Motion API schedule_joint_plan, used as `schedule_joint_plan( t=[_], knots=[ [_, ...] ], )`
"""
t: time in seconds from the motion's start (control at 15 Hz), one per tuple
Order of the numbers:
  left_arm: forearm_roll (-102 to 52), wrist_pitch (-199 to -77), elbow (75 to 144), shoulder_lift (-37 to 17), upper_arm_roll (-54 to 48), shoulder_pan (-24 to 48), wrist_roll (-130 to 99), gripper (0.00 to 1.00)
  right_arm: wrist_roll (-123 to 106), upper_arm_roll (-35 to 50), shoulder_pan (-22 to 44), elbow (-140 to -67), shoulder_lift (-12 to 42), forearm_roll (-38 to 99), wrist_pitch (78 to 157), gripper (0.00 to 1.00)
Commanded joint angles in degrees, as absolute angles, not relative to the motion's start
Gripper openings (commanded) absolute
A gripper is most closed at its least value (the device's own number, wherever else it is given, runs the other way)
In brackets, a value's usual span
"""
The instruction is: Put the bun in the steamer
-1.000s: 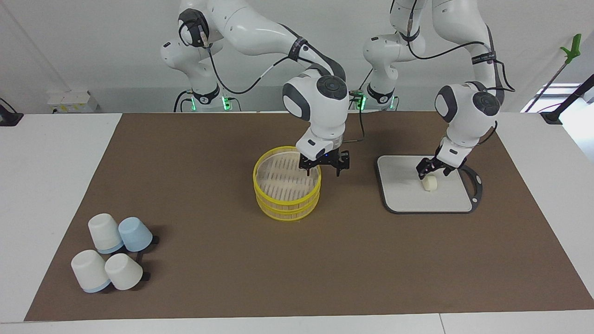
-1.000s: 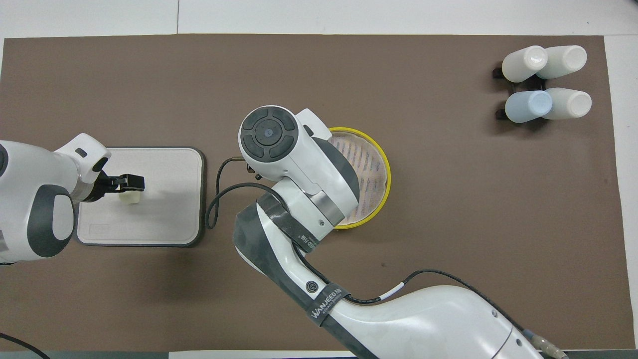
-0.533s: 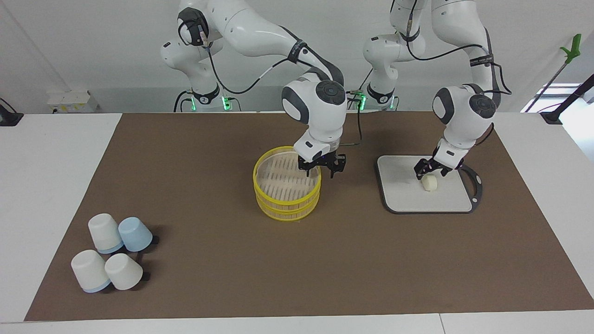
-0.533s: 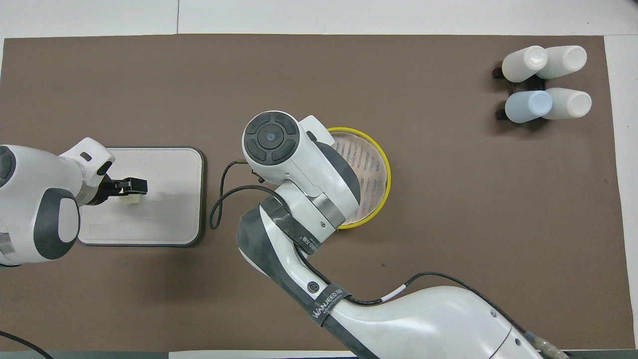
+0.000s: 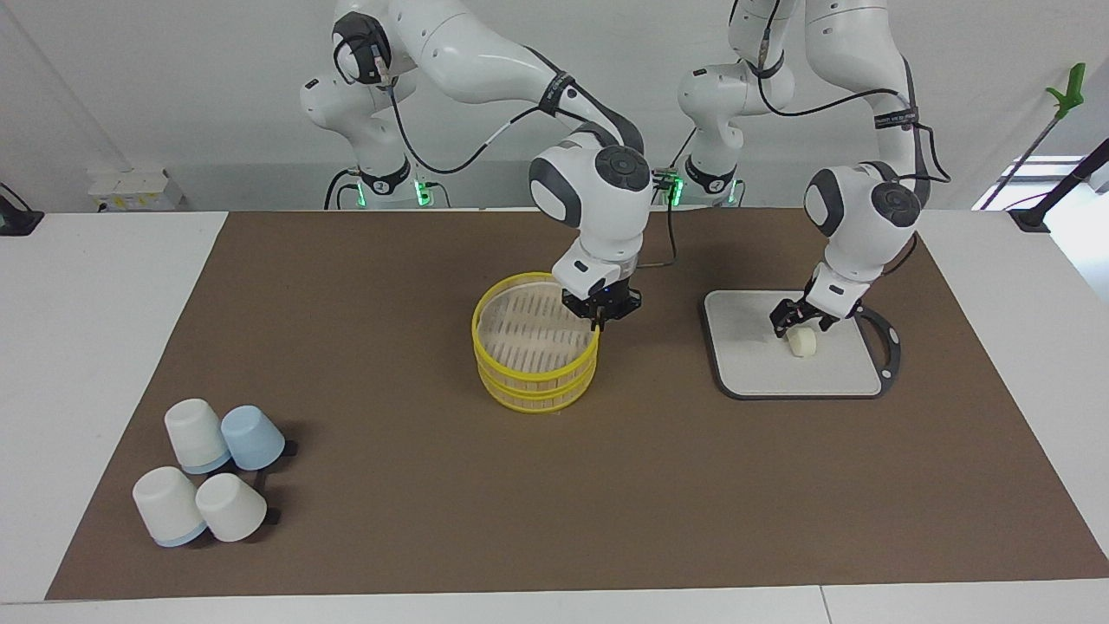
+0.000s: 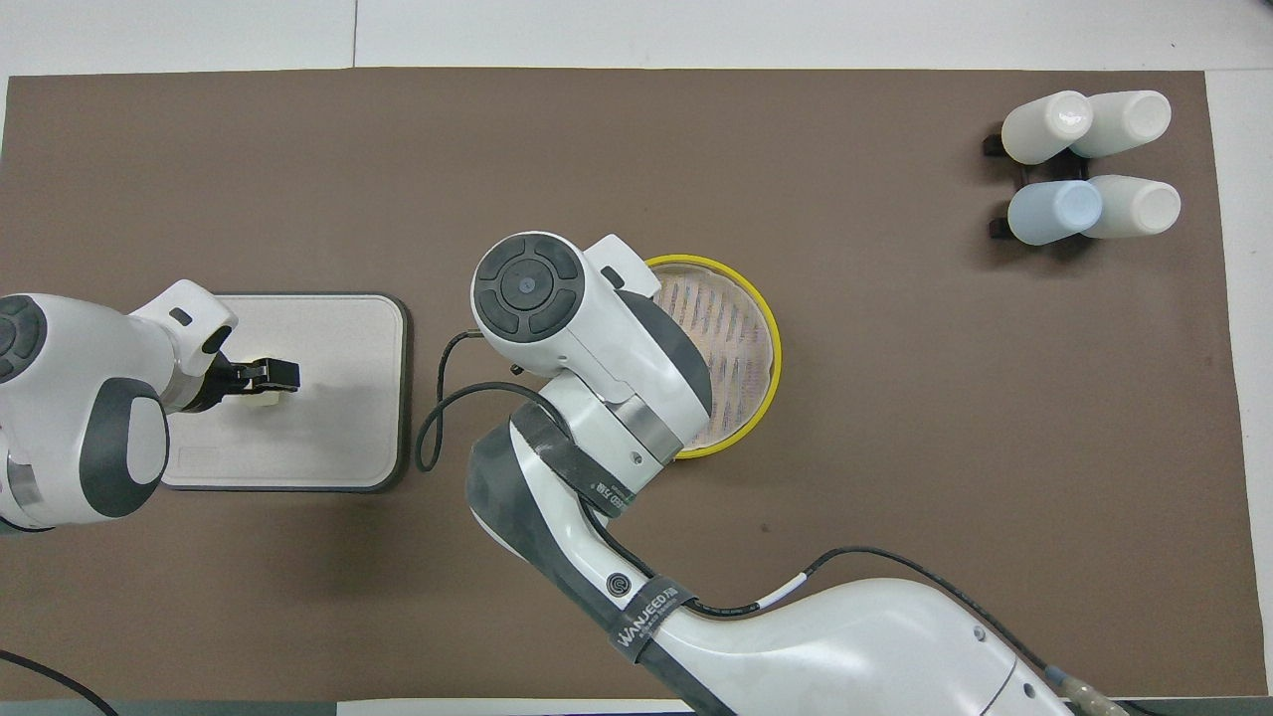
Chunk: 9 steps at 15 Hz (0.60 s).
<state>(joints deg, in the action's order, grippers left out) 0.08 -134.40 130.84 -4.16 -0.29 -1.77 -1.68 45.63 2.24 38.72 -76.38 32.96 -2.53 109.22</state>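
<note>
The steamer (image 5: 528,378), two yellow-rimmed tiers with slatted floors, stands mid-table and also shows in the overhead view (image 6: 772,348). My right gripper (image 5: 597,322) is shut on the top tier's rim at the side toward the left arm's end. In the overhead view it is hidden under its own wrist. The cream-white bun (image 5: 803,345) lies on the grey board (image 5: 762,368). My left gripper (image 5: 799,322) is open and low over the bun, just above its top. In the overhead view the left gripper (image 6: 276,375) covers most of the bun (image 6: 261,400).
Several upturned cups (image 5: 208,472), white and pale blue, stand farthest from the robots at the right arm's end, also in the overhead view (image 6: 1089,164). The board (image 6: 338,438) has a dark rim and handle. A brown mat covers the table.
My right gripper's fingers have closed from wide open onto the steamer's rim. My left gripper has shifted slightly over the bun. The bun and steamer have not moved.
</note>
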Motion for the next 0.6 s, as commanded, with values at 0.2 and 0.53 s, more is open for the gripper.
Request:
schedule_joint_plan(
  t=[0.2, 0.53],
  knots=[
    [-0.6, -136.1, 131.7, -4.2, -0.1, -1.4, -2.1, 0.63, 44.5, 2.3, 38.2, -72.2, 30.2, -3.4, 102.4, 0.00],
    [-0.6, -136.1, 131.7, -4.5, -0.1, -1.3, -2.1, 0.48, 34.6, 2.0, 31.4, -72.4, 23.1, -0.6, 99.0, 0.00]
  ],
)
